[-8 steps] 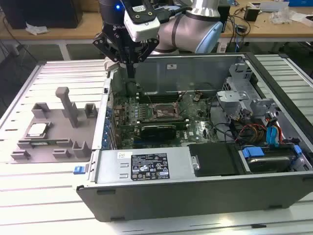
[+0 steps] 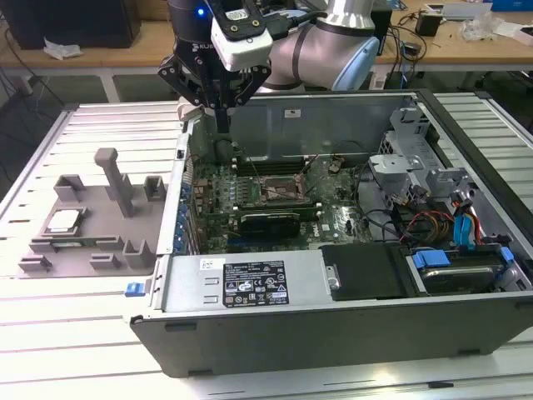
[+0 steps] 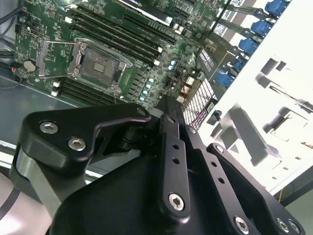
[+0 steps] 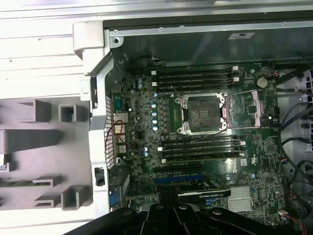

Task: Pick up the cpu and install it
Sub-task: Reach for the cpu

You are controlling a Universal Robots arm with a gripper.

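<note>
The cpu [image 2: 64,221], a small silvery square chip, lies flat on the grey fixture [image 2: 92,233] at the exterior view's left, outside the computer case. My gripper [image 2: 222,125] hangs above the case's rear left corner, well away from the chip. Its black fingers [image 3: 168,117] are drawn together with nothing between them. The open socket [image 2: 279,190] on the green motherboard shows its dark, bare bed in both wrist views [image 4: 203,113] [image 3: 98,66], with its metal frame lifted aside. My gripper's tip [image 4: 168,210] points down near the board's rear left corner.
The open computer case [image 2: 250,287] takes the middle of the slatted table. Its left wall [image 2: 185,167] stands between the fixture and the board. A tall grey post [image 2: 112,175] rises from the fixture. Cables and drive bays [image 2: 441,217] crowd the case's right side.
</note>
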